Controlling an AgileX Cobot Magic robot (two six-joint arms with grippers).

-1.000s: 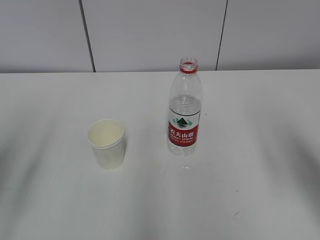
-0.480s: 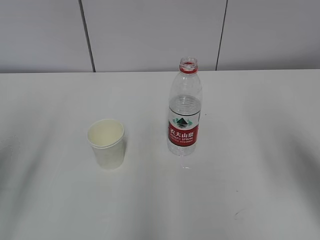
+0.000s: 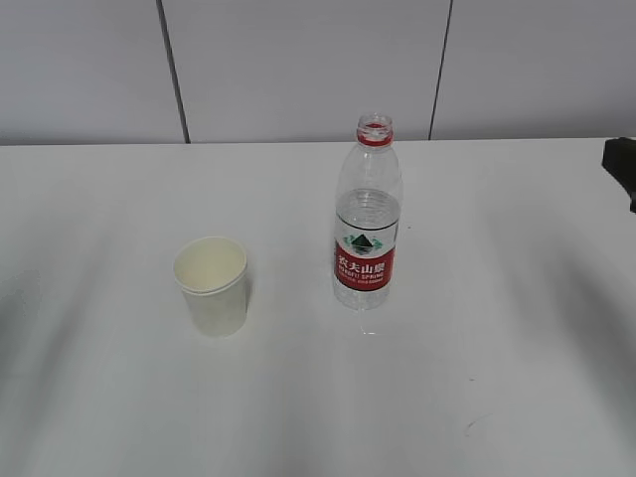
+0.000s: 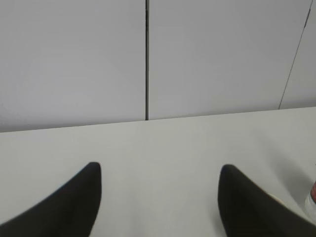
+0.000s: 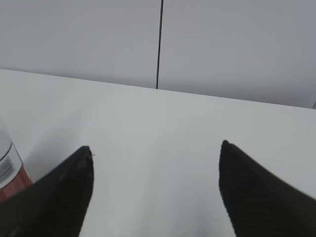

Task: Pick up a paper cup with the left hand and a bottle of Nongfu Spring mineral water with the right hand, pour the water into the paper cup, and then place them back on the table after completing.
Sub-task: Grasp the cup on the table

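A white paper cup (image 3: pixel 212 284) stands upright on the white table (image 3: pixel 497 378), left of centre. An uncapped clear water bottle (image 3: pixel 367 219) with a red label stands upright to its right, partly filled. A sliver of the bottle shows at the right edge of the left wrist view (image 4: pixel 311 200) and at the left edge of the right wrist view (image 5: pixel 9 168). My left gripper (image 4: pixel 159 170) is open and empty over bare table. My right gripper (image 5: pixel 155 150) is open and empty, right of the bottle. A black part of the right arm (image 3: pixel 622 164) shows at the exterior view's right edge.
A grey panelled wall (image 3: pixel 298 70) runs behind the table's far edge. A faint scuff mark (image 3: pixel 475 425) lies on the table at the front right.
A black part of the right arm has come into the exterior view at the right edge. The cup and bottle have not moved.
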